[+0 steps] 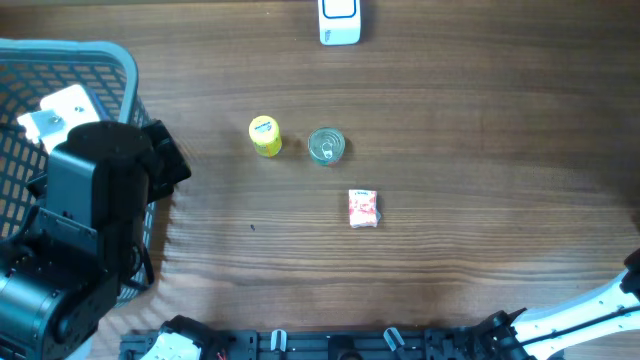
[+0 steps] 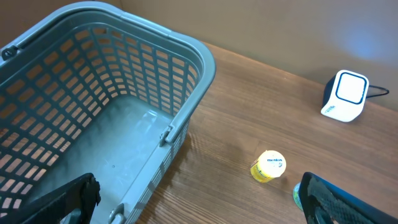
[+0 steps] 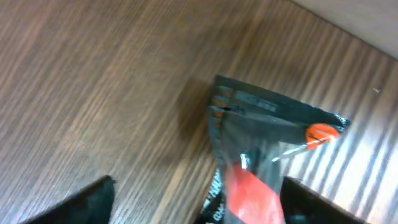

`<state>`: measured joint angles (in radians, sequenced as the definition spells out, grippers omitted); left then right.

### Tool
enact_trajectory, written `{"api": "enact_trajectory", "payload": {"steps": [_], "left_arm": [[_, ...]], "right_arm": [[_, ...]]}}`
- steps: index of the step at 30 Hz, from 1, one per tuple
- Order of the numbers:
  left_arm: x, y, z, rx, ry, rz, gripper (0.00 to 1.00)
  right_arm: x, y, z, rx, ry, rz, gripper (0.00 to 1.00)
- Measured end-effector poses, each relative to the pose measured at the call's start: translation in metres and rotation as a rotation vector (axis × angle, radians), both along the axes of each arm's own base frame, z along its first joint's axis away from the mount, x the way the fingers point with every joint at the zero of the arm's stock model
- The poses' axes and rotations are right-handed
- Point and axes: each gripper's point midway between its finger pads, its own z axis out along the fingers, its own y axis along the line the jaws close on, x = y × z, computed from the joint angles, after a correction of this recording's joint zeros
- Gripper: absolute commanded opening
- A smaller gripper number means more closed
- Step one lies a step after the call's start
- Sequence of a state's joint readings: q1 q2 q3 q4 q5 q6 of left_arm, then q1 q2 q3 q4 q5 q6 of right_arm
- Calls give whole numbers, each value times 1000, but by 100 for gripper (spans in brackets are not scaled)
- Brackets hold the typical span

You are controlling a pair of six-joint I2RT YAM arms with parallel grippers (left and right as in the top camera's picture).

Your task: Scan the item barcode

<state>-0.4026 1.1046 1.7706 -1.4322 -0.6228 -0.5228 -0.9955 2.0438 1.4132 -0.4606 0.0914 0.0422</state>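
Note:
In the right wrist view a black packet (image 3: pixel 261 143) with a red panel and an orange spot shows blurred over the wooden table. My right gripper (image 3: pixel 199 186) is open around its lower end, and the packet lies nearer the right finger (image 3: pixel 311 205). The overhead view shows only that arm's white link (image 1: pixel 600 310) at the bottom right. The white scanner (image 1: pixel 339 20) (image 2: pixel 344 95) stands at the table's far edge. My left gripper (image 2: pixel 199 211) is open and empty over the basket's near corner.
An empty grey-blue mesh basket (image 1: pixel 110 60) (image 2: pixel 186 74) stands at the left. A yellow cup (image 1: pixel 265 135) (image 2: pixel 268 166), a green can (image 1: pixel 326 146) and a red-and-white packet (image 1: pixel 363 208) lie mid-table.

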Motion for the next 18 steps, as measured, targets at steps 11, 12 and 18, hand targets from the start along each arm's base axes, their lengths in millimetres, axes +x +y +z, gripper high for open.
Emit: {"api": "enact_trajectory", "payload": {"steps": [11,12,18], "left_arm": [[0,0,0,0,0,0,100],[0,0,0,0,0,0,100],[0,0,0,0,0,0,100]], "right_arm": [[54,37,50,26,-191,175,100],[64,44,69,-7,-216,205,100],[118,110,163,-136,-350,400,100]]}}
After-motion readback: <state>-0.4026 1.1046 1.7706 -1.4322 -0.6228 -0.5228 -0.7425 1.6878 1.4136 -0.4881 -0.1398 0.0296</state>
